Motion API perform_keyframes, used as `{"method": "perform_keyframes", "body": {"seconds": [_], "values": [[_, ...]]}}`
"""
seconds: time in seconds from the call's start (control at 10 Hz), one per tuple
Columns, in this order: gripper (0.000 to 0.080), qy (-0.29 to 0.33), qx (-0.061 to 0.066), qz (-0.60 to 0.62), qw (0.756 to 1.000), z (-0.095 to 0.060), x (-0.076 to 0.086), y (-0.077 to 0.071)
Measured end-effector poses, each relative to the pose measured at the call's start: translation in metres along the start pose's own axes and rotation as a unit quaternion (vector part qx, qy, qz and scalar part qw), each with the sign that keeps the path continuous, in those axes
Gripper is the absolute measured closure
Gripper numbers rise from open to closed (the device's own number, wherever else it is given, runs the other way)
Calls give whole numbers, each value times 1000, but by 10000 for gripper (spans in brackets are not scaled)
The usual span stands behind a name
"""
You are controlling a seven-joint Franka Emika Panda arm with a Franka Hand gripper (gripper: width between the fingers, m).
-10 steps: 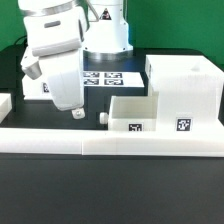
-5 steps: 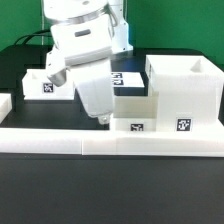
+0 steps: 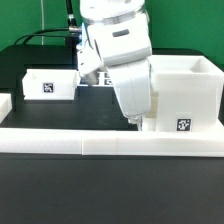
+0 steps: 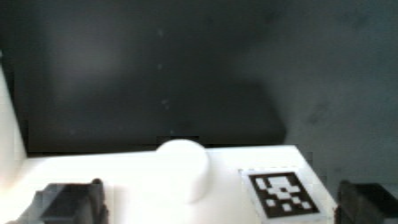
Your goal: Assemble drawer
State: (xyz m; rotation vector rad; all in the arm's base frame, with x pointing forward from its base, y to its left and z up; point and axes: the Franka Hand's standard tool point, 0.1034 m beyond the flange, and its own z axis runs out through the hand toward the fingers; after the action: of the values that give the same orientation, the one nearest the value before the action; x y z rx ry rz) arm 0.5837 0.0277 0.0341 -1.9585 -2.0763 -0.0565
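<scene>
Pushing the knobbed drawer shut!
The drawer (image 4: 107, 178) sits partly inside the housing (image 3: 188, 85). The gripper (image 3: 135, 121) pushes against its knob (image 4: 178, 168), jaws spread, empty. Next, I'd judge: finish the push, then lift away.

1. The white arm (image 3: 112, 40) fills the middle of the exterior view and leans down toward that view's right.
2. Its wrist (image 3: 120, 65) is tilted, so the gripper (image 3: 134, 120) points downward at a slant, its tip held low.
3. In the wrist view, the two dark fingers (image 4: 71, 204) show at opposite edges, spread wide apart.
4. In the exterior view the fingertips look small and possibly part-hidden, so their spread cannot be read there.
</scene>
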Motion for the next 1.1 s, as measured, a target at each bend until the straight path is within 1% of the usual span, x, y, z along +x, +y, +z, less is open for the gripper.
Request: {"method": "perform_keyframes", "body": {"seconds": [0.1,0.2,0.4,0.5,0.6,0.7,0.8,0.9,1.0,1.1], "values": [[151,1,3,2,1000,4,4,0],[151,-3,4,3,1000,6,3,0],[151,-5,7,0,1000,7,3,1],[151,-6,6,-1,1000,5,2,1],[151,-8,6,0,1000,0,-6,-5],[151,-11,5,2,1000,-9,-17,-12],[151,-16,3,1,1000,-21,-26,-14],[151,-22,-7,1,1000,-36,-33,-14],[151,-27,-20,5,999,-49,-40,-20],[151,-36,-44,10,998,-67,-46,-26]]}}
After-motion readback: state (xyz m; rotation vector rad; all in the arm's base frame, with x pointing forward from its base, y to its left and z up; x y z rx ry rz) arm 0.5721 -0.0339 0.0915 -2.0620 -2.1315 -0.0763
